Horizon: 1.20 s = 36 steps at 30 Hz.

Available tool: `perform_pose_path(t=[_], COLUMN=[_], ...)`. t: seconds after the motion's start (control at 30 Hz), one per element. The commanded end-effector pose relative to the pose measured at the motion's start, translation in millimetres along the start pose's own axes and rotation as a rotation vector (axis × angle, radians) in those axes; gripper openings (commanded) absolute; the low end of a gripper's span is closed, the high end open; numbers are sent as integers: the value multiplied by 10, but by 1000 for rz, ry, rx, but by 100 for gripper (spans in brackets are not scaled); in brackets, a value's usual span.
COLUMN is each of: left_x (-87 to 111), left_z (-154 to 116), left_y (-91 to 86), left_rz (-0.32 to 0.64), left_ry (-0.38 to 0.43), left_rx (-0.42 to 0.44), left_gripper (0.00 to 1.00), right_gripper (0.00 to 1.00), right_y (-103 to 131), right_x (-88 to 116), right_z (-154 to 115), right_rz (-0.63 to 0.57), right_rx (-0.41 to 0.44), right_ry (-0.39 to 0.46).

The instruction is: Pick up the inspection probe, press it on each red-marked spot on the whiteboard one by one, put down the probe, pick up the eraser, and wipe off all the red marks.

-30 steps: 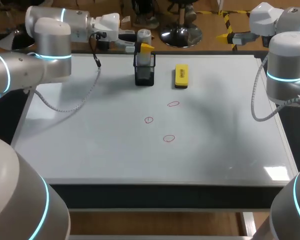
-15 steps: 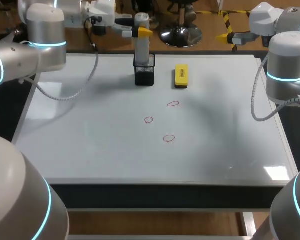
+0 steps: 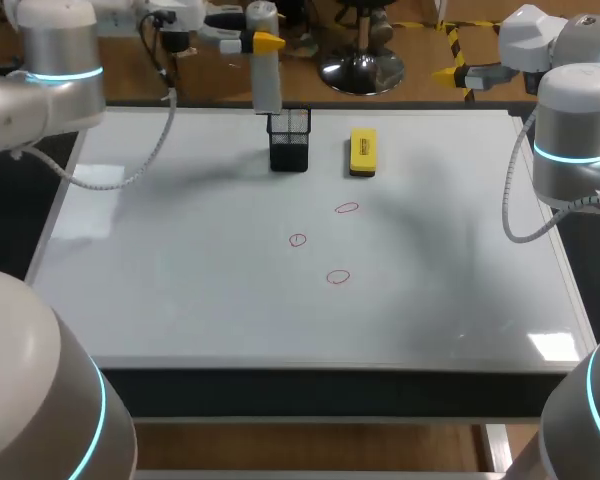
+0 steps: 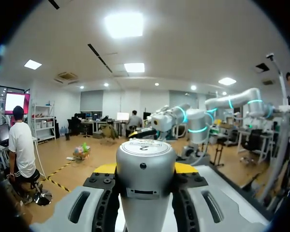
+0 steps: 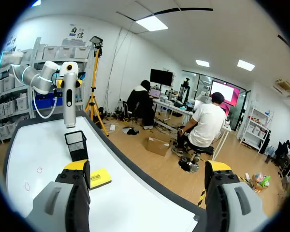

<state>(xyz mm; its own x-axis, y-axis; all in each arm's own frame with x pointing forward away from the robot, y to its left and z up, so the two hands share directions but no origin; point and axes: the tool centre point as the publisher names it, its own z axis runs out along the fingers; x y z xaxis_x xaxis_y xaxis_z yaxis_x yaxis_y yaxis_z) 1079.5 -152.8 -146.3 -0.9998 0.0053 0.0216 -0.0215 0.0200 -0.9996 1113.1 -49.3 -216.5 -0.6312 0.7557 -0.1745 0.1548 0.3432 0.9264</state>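
The inspection probe is hanging upright at the counter's 12 o'clock, clamped near its top by the left gripper, just above the black mesh holder, while the right gripper is hovering wide open at 2 o'clock.

The inspection probe looks like smooth, satin grey metal, with a faint sheen on its flat cap. The holder is matt black wire mesh. Just beside the holder, the eraser has a smooth yellow back that looks like plastic. Around the holder, the whiteboard is smooth, glossy white and catches glare.
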Motion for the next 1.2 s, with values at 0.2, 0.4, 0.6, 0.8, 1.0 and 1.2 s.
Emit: perform_pose_path(t=[0.2, 0.4, 0.6, 0.8, 1.0, 1.2], left_x=[152, 176, 193, 190, 187, 190], left_z=[-521, -797, -1015, -1195, -1292, -1359], left_y=[74, 211, 410, 544, 632, 677], left_rz=[17, 24, 37, 23, 14, 4], left_ry=[-56, -88, -92, -106, -117, -123], left_rx=[4, -9, -37, -39, -38, -38], left_gripper=[0, 0, 0, 0, 0, 0], right_gripper=[100, 100, 100, 100, 100, 100], right_y=[1, 1, 1, 1, 1, 1], right_x=[-5, -5, -5, -5, -5, -5], right_z=[3, 3, 3, 3, 3, 3], right_rz=[0, 0, 0, 0, 0, 0], right_rx=[1, 1, 1, 1, 1, 1], right_ry=[1, 1, 1, 1, 1, 1])
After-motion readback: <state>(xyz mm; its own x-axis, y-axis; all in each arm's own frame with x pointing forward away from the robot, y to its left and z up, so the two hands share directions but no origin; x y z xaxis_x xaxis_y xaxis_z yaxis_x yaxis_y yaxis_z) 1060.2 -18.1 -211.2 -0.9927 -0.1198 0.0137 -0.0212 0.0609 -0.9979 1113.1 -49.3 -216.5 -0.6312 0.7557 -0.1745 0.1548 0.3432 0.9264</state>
